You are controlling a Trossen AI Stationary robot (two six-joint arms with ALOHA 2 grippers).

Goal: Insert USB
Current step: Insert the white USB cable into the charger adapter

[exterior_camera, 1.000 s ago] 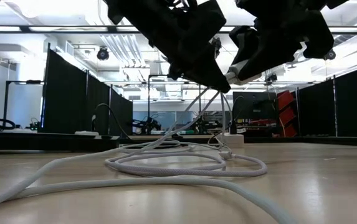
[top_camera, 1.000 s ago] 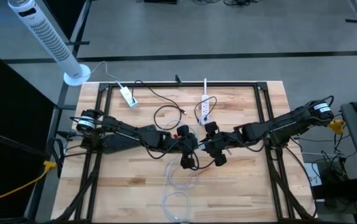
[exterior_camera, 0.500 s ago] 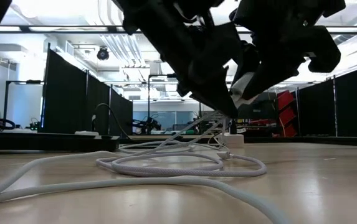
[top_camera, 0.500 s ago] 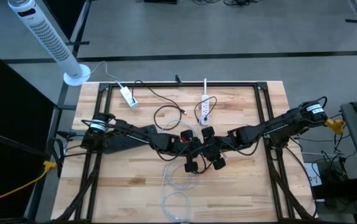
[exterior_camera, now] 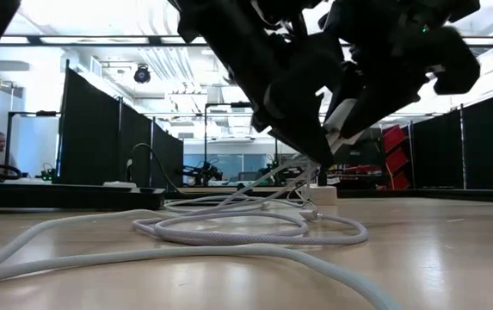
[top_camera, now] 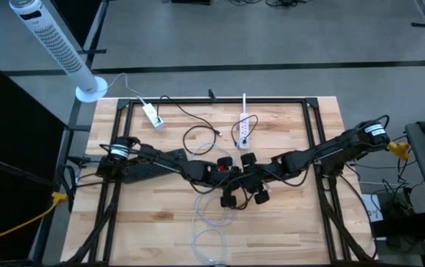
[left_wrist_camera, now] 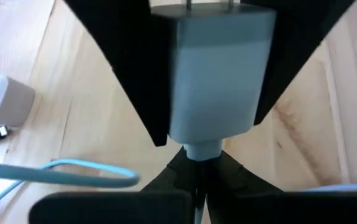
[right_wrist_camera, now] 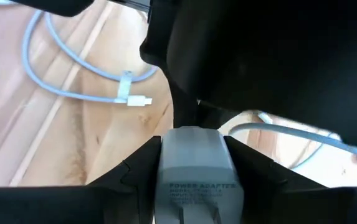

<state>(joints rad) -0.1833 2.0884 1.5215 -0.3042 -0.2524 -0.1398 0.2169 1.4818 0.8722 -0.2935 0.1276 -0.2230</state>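
**Reference landmark:** the white power strip (top_camera: pixel 244 130), which lies flat on the wooden table (top_camera: pixel 160 222) toward the far edge.

**Left arm.** It enters from the table's left edge and extends low and nearly straight toward a point just short of the power strip, on the strip's side facing the cable coil. The left gripper (top_camera: pixel 227 172) is raised off the table there. In the left wrist view its fingers (left_wrist_camera: pixel 178 171) are pressed together on the USB plug (left_wrist_camera: pixel 201 150). Only a short grey stub of the plug shows beyond the fingertips.

**Task item.** The stub meets the flat end of the white power adapter (left_wrist_camera: pixel 218 81). The two are in line and touching. How far the plug sits in the port cannot be determined. The adapter's two metal prongs point away from the left gripper, toward the right wrist. The white cable (top_camera: pixel 212 219) hangs from the joined parts to loose loops on the table, farther from the power strip than the grippers.

**Right gripper.** The right gripper (top_camera: pixel 243 175) faces the left one, tip to tip, and is also clear of the surface. Its fingers are clamped on the adapter's two broad sides, with the printed face (right_wrist_camera: pixel 194 186) toward its own camera.

**Right arm.** It enters from the table's right edge and slopes down toward the same point beside the power strip, mirroring the left arm.

**Other items.** A second small white charger (top_camera: pixel 153 115) lies well to the left of the power strip.
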